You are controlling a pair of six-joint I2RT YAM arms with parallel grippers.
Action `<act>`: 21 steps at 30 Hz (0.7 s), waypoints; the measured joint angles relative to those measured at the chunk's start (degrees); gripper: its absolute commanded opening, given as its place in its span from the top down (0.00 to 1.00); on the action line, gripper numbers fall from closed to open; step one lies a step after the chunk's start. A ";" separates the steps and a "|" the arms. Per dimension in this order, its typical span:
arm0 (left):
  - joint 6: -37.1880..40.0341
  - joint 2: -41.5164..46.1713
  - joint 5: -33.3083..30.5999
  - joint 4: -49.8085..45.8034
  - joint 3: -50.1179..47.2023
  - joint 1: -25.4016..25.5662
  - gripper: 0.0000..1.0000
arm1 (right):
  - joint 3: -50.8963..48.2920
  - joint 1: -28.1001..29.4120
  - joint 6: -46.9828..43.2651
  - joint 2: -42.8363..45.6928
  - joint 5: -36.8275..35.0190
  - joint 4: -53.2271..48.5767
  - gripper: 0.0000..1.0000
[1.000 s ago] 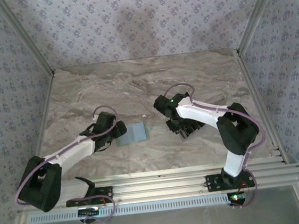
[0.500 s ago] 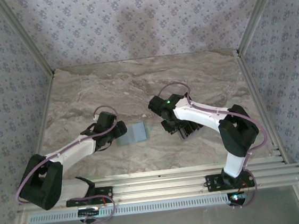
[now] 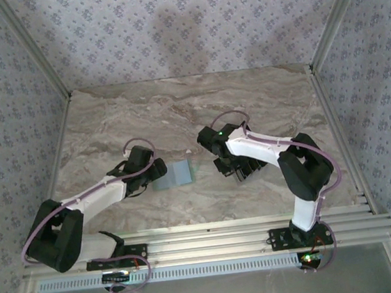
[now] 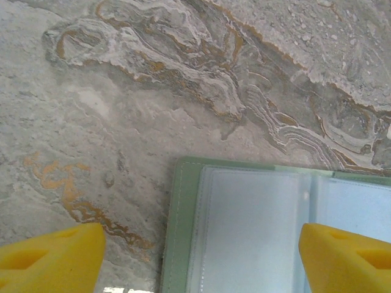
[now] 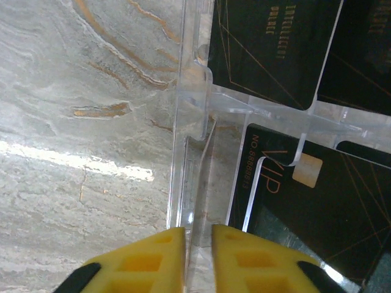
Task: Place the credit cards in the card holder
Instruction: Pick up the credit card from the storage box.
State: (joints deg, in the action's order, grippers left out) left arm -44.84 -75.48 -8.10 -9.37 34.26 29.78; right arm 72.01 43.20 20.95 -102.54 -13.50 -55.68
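The sage-green card holder (image 4: 244, 232) lies open on the marble, showing its pale clear sleeves; from above the holder (image 3: 175, 174) sits mid-table. My left gripper (image 4: 201, 259) hovers over its left page, open, with one yellow fingertip (image 4: 55, 256) off the holder's left edge and the other over the sleeves. The black credit cards (image 5: 275, 43) sit in a clear plastic tray (image 5: 190, 97), one marked VIP (image 5: 317, 201). My right gripper (image 5: 198, 247) is shut on the tray's thin left wall. From above, the cards (image 3: 248, 172) lie under the right wrist (image 3: 226, 158).
Marble tabletop (image 3: 178, 113) with patterned walls behind and at both sides. Aluminium rails (image 3: 225, 231) run along the near edge by the arm bases. Open marble lies between holder and tray.
The right wrist has shifted slightly left over the card tray and then settled. The left arm and the card holder have not moved.
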 measured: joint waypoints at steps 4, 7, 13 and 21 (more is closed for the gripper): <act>0.00 -0.13 0.00 0.15 0.09 0.22 0.17 | -0.57 -0.22 -0.04 0.00 0.76 0.48 0.85; 0.00 -0.68 -0.02 0.20 0.55 0.24 0.17 | -1.27 -0.57 -0.04 0.00 1.29 0.74 0.90; 0.00 -0.83 -0.02 0.37 0.63 0.42 0.17 | -1.60 -1.25 -0.04 0.48 1.66 0.83 0.95; 0.00 -1.60 -0.02 0.39 1.27 0.72 0.17 | -0.74 -1.53 -0.52 2.84 2.84 -0.35 1.00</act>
State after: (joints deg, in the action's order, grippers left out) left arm -44.84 -77.08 -8.12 -8.97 35.53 30.50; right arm 71.26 41.67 20.43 -99.70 -10.66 -56.03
